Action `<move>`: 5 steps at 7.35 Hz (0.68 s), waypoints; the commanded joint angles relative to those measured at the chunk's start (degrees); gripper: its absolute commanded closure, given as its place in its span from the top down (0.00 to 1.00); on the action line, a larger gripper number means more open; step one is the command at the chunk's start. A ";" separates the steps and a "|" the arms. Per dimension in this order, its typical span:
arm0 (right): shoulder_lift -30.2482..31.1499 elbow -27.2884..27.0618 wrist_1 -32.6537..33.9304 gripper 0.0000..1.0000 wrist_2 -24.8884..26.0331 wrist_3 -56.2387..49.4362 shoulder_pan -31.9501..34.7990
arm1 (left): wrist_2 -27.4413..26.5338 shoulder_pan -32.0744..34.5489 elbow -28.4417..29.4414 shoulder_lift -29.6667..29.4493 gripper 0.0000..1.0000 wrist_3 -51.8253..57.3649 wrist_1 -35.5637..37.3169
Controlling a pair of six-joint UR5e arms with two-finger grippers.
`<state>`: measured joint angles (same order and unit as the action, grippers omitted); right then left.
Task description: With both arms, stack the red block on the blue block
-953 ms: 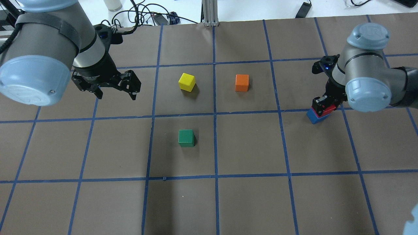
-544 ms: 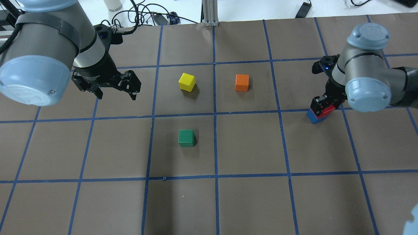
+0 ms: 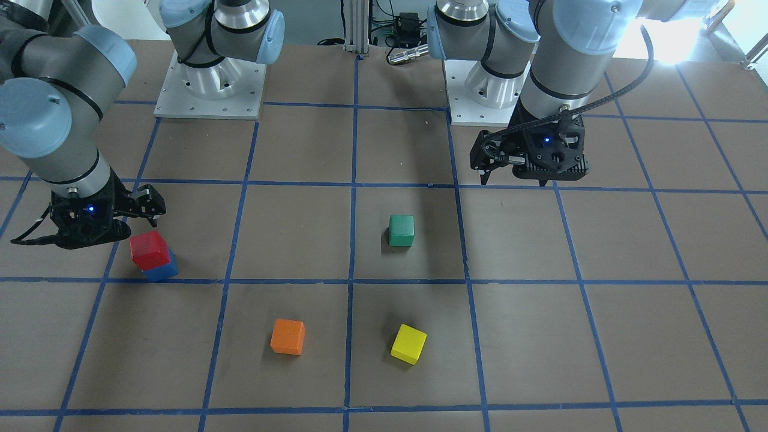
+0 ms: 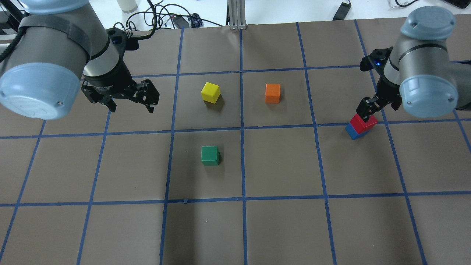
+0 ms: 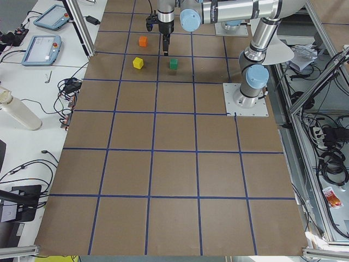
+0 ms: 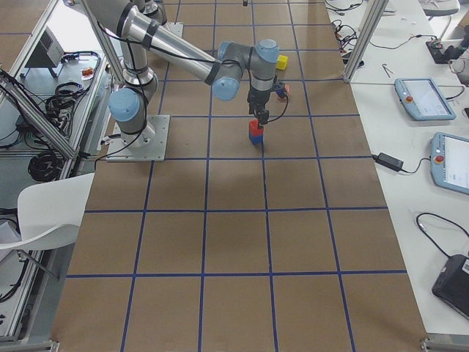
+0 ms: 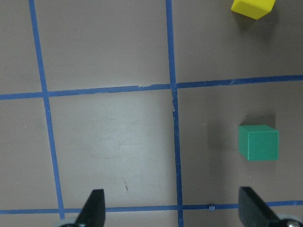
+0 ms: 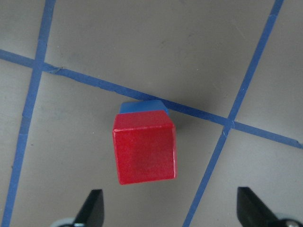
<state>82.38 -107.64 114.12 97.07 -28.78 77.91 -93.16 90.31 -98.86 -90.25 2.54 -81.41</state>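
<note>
Red block [image 8: 144, 147] atop blue block [image 8: 142, 106], right pincer [image 8: 173, 206] spread above, apart

Shows just 1 sliver of blue block [image 8: 142, 106] under red block [image 8: 144, 153]; crops out yellow cube.

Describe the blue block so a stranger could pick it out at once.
Find the right arm at the table's edge; its open hand hangs over two stacked cubes. The blue block is the bottom one, under the red block. Unlike the green cube, orange cube and yellow cube, it carries another cube.
</note>
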 commanded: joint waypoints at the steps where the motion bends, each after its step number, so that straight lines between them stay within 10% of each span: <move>1: 2.79 5.74 -8.78 1.00 -3.89 10.97 5.46 | 0.00 0.13 -0.63 0.42 1.00 -0.08 0.10; 5: 2.79 20.00 -23.59 1.00 -4.17 22.33 15.48 | 0.00 0.31 -1.16 0.60 1.00 -0.95 0.72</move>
<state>85.08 -90.34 92.35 92.97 -11.07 89.58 -93.22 90.56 -99.98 -89.64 2.13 -80.70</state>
